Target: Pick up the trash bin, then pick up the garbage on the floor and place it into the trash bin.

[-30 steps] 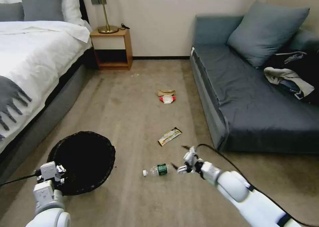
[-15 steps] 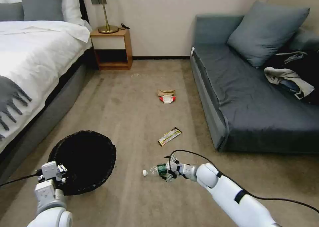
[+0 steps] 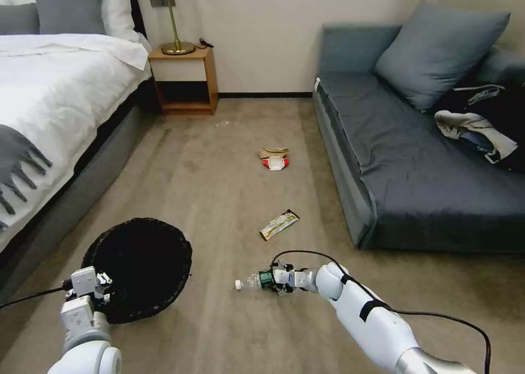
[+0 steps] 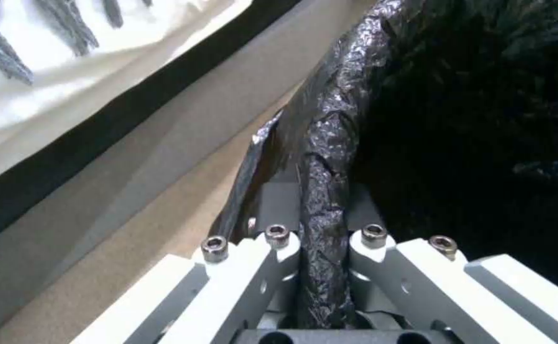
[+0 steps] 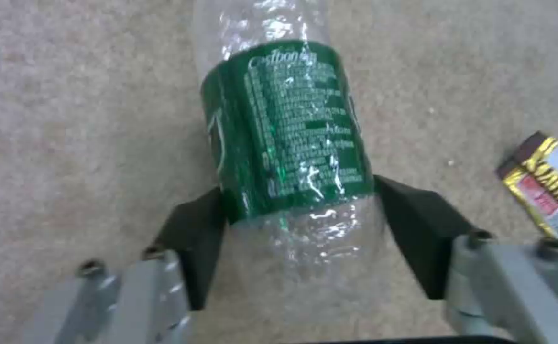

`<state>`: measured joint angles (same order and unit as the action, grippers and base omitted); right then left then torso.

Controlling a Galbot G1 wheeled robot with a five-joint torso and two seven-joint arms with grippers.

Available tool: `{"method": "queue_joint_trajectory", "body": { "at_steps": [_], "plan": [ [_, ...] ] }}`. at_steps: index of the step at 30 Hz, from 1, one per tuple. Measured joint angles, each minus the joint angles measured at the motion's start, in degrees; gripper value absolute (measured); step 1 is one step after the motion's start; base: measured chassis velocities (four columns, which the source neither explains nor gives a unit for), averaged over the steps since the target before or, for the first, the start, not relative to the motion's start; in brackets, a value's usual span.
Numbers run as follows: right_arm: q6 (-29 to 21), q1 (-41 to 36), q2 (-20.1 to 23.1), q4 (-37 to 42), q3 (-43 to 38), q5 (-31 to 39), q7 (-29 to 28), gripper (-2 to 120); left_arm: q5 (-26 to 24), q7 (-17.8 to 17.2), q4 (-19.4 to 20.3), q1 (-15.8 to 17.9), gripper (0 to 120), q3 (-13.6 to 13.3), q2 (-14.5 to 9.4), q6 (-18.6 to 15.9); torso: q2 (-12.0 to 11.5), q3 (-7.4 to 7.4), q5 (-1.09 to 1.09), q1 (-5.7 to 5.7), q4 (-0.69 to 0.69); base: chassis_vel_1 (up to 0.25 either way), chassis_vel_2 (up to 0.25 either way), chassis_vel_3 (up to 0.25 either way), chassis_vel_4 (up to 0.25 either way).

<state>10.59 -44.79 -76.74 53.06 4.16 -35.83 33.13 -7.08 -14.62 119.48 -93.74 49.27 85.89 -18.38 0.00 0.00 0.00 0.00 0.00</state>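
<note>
The trash bin (image 3: 139, 264), lined with a crinkly black bag, hangs low at the left, and my left gripper (image 3: 101, 289) is shut on its near rim (image 4: 330, 143). A clear bottle (image 3: 254, 280) with a green label (image 5: 285, 129) lies on the carpet. My right gripper (image 3: 279, 279) is open around its base end, one black pad (image 5: 412, 229) close against each side. The gold-and-black wrapper (image 3: 279, 225) lies a little beyond it. Farther off, the red-and-white packet (image 3: 275, 163) sits against the crumpled tan paper (image 3: 273, 152).
A bed (image 3: 49, 106) runs along the left and a blue-grey sofa (image 3: 415, 171) along the right. A wooden nightstand (image 3: 183, 81) with a lamp stands at the far wall. Open carpet lies between them. A black cable (image 3: 306, 252) loops over my right arm.
My right gripper swung down and left from beside the bottle and now straddles its base. The bin in my left gripper has barely shifted.
</note>
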Motion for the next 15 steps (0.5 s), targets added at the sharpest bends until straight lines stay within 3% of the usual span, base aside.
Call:
{"method": "queue_joint_trajectory", "body": {
  "at_steps": [6,12,15],
  "plan": [
    [0.2,-2.3,0.3,1.4,-1.1,0.1,-0.6,34,-0.1,0.0,0.0,-0.2,4,0.0,-0.2,0.1,0.0,-0.01,0.01,0.00,0.01,0.000,0.000,0.000,0.000],
    [-0.3,-4.5,2.1,6.5,-2.0,2.6,-0.4,25,-0.3,0.0,0.0,-0.3,4,-0.1,-0.5,0.2,0.0,0.00,0.01,0.00,-0.01,0.000,0.000,0.000,0.000],
    [-1.4,-6.1,4.1,13.2,-2.8,8.8,-1.0,25,-0.4,0.0,0.0,-0.5,4,-0.3,-0.6,0.2,0.0,0.00,0.01,0.00,0.00,0.000,0.000,0.000,0.000]
  ]
}}
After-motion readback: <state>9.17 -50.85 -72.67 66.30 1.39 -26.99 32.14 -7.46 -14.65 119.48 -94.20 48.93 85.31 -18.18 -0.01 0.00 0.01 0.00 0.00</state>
